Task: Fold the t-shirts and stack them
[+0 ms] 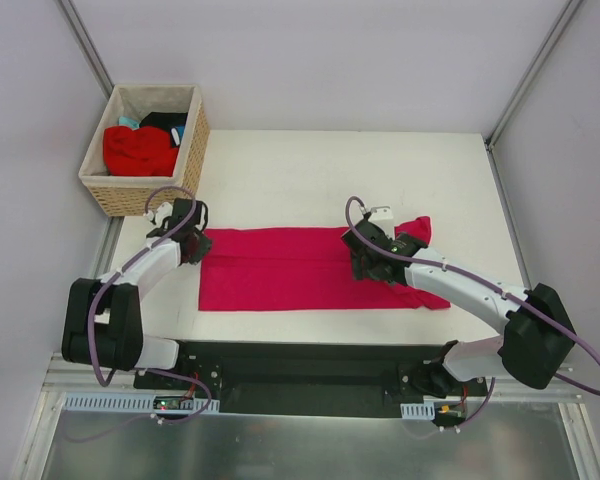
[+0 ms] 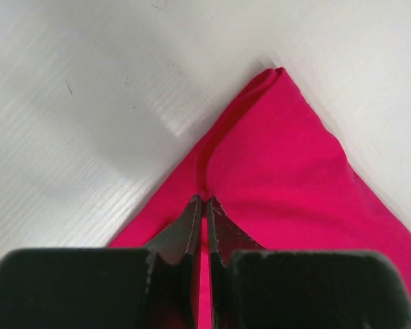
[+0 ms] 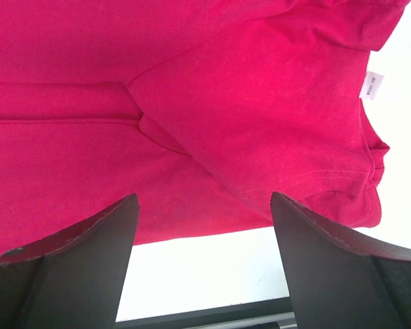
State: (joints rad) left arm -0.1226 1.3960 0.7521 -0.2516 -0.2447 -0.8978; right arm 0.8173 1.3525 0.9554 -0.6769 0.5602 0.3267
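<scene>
One crimson-pink t-shirt [image 1: 280, 270] is lying lengthwise, left to right, on the tabletop [image 1: 310, 170]; left fingers [image 2: 186, 233] are pinching its left corner, and right fingers [image 3: 82, 260] are gaping wide above its right end.

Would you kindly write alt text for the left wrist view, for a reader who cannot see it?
The left gripper is pinched shut on a crimson-pink t-shirt close to its corner, which lies on a white table.
</scene>
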